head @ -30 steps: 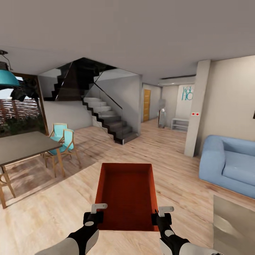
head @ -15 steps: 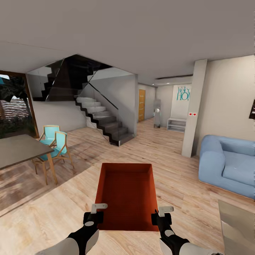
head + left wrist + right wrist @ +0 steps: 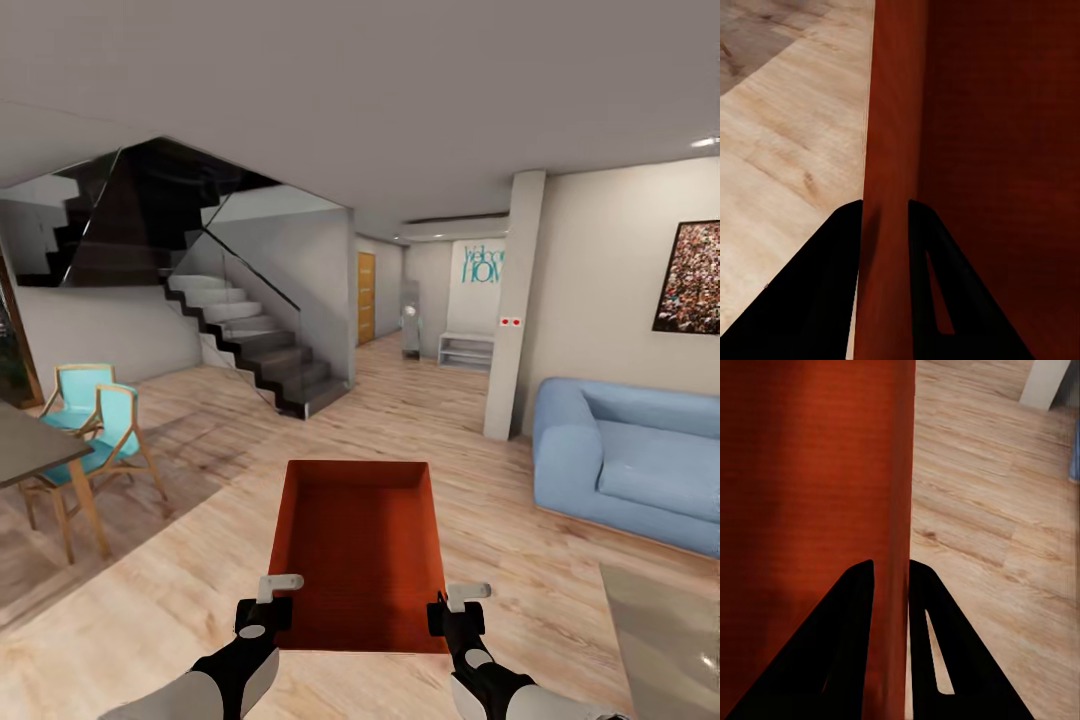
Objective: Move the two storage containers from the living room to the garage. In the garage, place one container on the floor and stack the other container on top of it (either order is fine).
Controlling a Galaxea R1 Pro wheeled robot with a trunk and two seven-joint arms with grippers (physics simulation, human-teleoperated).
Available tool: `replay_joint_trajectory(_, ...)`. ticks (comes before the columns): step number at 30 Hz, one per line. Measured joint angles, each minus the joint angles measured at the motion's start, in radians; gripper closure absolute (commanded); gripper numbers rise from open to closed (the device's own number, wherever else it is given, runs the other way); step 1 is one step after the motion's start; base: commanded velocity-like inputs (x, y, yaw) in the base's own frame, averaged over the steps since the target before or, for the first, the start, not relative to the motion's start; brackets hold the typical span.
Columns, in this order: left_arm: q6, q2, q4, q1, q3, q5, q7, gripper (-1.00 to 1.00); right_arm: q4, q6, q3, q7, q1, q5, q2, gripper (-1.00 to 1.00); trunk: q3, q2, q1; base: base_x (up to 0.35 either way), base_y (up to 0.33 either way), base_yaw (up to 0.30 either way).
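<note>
While both tools pinch its walls (opposite sides), storage container [image 3: 360, 550] hangs level

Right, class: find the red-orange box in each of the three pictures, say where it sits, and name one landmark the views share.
Head view: the box sits low in the centre, between the left tool and the right tool.
Left wrist view: its side wall runs up the middle, pinched between dark fingers.
Right wrist view: its wall fills the left half.
Shared landmark: the wood floor.
</note>
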Motion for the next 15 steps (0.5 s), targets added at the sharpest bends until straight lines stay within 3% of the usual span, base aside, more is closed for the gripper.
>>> replay_joint_trajectory(15,0.000,0.000,0.000,0.000,0.000,0.000,0.000,1.00,0.000,0.000,0.000,0.000,0.000,0.000,0.000,1.00,0.000,0.000,0.000,0.320,0.180,-0.235)
